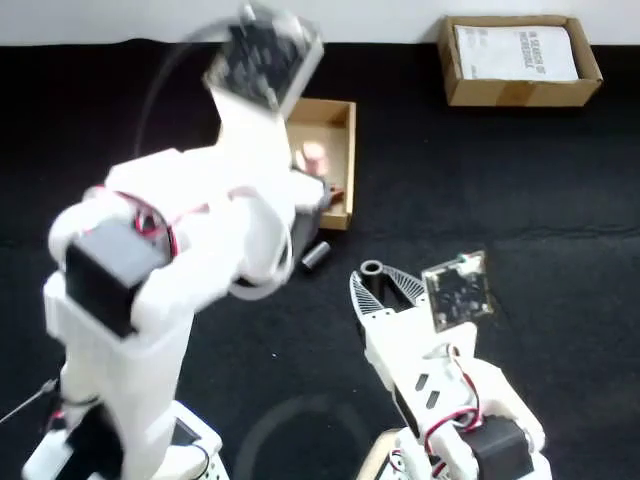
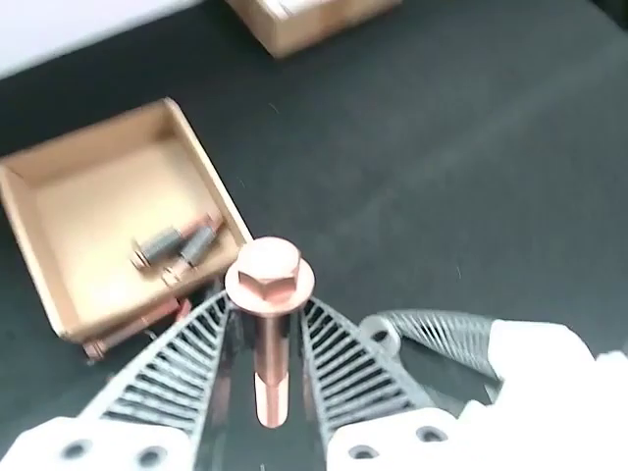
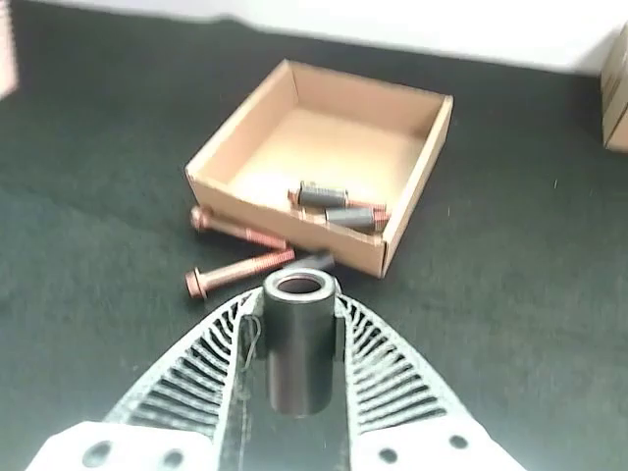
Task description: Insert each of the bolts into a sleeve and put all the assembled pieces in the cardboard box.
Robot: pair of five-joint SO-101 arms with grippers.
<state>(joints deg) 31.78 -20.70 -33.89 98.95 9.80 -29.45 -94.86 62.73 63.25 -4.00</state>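
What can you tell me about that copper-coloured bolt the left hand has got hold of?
The bolt looks like copper-coloured metal, with a hexagonal head on a round flange and a plain shank. It is pinched between the two ribbed fingers of the left hand, shank pointing down across them, head up above the fingertips. The cardboard box lies beyond it.

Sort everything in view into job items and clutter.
Job: bolt in the left gripper, sleeve in the right gripper, two loose bolts, loose sleeve, cardboard box, assembled pieces inside it.
Lying about: second box, paper sheet in it.
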